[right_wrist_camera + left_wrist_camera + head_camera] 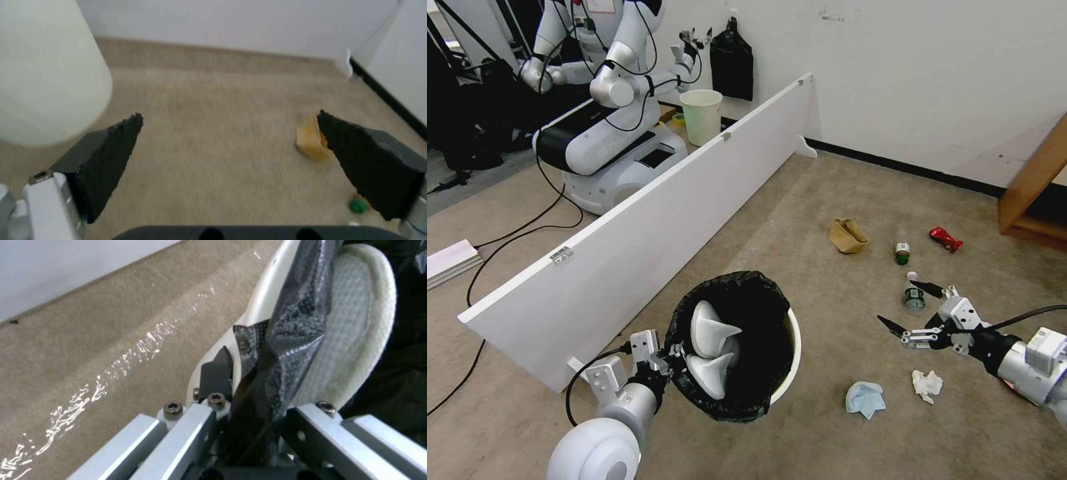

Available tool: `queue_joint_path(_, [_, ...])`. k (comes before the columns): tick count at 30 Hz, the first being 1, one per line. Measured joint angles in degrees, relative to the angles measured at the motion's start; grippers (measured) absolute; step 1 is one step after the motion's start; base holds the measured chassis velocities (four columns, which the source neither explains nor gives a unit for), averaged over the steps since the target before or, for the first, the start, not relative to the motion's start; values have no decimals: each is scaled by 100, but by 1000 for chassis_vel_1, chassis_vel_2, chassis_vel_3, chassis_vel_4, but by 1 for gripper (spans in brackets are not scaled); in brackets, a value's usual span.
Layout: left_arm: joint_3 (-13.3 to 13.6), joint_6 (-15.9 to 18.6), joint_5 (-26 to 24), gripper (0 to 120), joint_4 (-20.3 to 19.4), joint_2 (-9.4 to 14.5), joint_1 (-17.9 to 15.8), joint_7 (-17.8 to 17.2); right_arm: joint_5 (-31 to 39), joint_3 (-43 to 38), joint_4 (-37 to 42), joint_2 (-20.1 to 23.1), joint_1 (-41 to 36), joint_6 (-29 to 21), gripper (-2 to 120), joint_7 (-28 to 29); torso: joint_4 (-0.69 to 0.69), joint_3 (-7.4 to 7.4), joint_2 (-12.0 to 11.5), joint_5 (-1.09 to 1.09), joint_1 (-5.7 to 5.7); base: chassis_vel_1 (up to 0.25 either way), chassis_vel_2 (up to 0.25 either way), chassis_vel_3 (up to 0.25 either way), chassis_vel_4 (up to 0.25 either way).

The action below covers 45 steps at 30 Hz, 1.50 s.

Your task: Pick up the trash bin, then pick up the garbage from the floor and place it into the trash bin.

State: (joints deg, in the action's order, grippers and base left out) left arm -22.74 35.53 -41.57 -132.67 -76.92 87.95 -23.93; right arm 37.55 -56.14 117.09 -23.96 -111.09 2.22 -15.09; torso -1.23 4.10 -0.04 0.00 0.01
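White long board [647, 220] stands on the carpet beside the trash bin [790, 347], with another robot [607, 100] behind it. Left pincer [670, 357] is clenched on the bin's rim and black bag; two white slippers [710, 350] lie inside. Right pincer [917, 310] hangs released near a green-labelled bottle [913, 298], its writing unreadable. On the floor lie a tissue [926, 385], a blue mask [865, 399], a tan paper bag [848, 235] and a red wrapper [946, 239].

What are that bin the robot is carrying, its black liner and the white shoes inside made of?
The trash bin looks like smooth, slightly glossy white plastic. Its black bag seems thin plastic film, crinkled and shiny at the folds; the left gripper has its jaws shut on that rim. The slippers appear to be soft woven or waffle-textured cloth with a corded edge.
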Motion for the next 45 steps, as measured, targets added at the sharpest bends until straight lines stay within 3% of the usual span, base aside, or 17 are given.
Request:
queue_joint_path(5, [8,-2,-2,2,101,-27,-37,-22,5,131,-279,269,5,-36,100,-22,1,0,0,0,0,0,0,0,0])
queue_joint_path(17, [-40,-91,-3,2,300,-198,-123,-88,53,631,-916,1027,163,-687,100,-3,1,0,1,0,0,0,0,0,0])
queue_joint_path(23, [2,-108,68,2,401,-367,-130,-58,95,1003,-1081,1260,262,-746,100,32,1,0,0,0,0,0,0,0,0])
queue_joint_path(45, [-45,-198,186,2,463,-562,-201,45,420,1346,-1405,2130,-66,-781,100,132,2,-1,1,-1,0,0,0,0,0])
